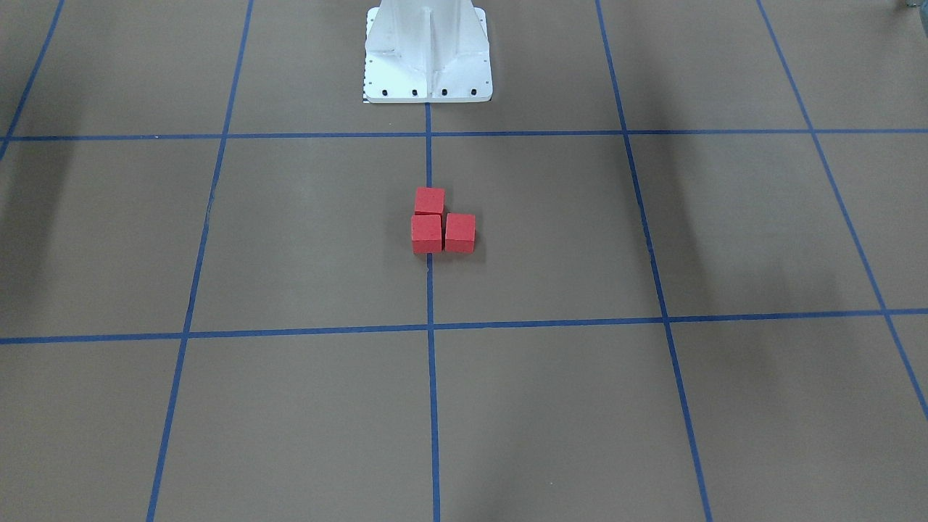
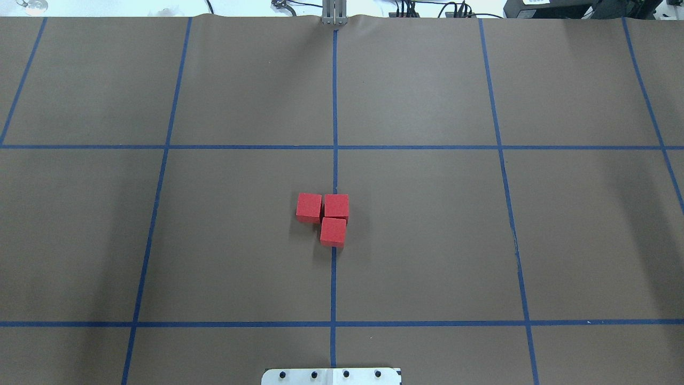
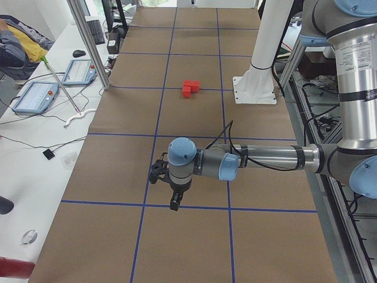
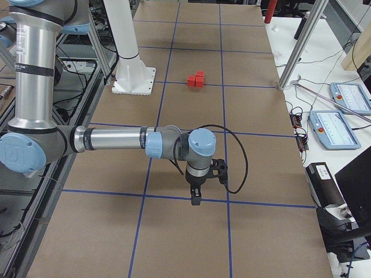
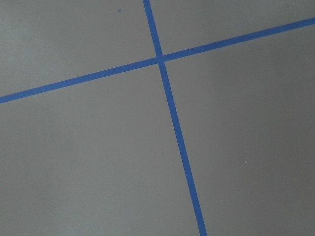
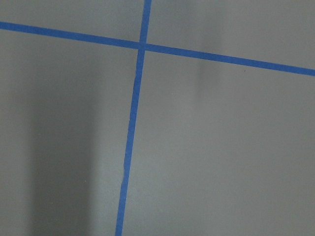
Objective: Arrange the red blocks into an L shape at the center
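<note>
Three red blocks sit touching in an L on the brown taped surface (image 2: 406, 224), on the middle crosswise line. In the overhead view one block (image 2: 309, 207) is left of the corner block (image 2: 336, 206), and the third (image 2: 333, 231) is nearer the white post. They also show in the front view (image 1: 426, 233), the left view (image 3: 189, 88) and the right view (image 4: 196, 80). My left gripper (image 3: 175, 203) and right gripper (image 4: 196, 200) hang far from the blocks toward opposite table ends. I cannot tell whether they are open or shut. Both wrist views show only surface and tape.
The white post stands behind the blocks on the middle line. Metal frame posts (image 3: 88, 44) and tablets (image 3: 35, 97) stand along the operators' side. Cables and equipment line the table's far edge (image 2: 417, 8).
</note>
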`<state>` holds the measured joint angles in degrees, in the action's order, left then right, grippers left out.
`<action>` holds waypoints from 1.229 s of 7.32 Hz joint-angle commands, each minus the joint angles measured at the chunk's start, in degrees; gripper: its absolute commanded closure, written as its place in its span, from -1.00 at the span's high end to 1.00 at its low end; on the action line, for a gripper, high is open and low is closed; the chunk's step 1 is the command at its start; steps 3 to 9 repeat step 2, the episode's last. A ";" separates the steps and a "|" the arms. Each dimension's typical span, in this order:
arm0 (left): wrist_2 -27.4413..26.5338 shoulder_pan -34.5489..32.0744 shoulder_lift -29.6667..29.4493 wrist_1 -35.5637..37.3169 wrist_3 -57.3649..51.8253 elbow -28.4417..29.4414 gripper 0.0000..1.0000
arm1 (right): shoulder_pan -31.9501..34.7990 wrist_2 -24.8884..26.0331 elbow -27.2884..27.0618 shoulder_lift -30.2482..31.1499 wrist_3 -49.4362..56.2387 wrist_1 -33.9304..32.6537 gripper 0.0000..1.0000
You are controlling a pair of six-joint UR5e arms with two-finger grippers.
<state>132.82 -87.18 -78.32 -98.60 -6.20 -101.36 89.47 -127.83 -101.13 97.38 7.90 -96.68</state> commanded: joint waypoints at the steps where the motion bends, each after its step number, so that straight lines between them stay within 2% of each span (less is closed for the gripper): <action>1: -0.02 0.00 0.01 -0.01 -0.04 0.02 1.00 | 0.00 -0.05 -0.03 0.27 0.01 0.00 1.00; 9: -0.10 -0.09 0.01 -0.01 -0.04 0.02 1.00 | 0.00 -0.05 0.15 0.27 0.01 0.00 1.00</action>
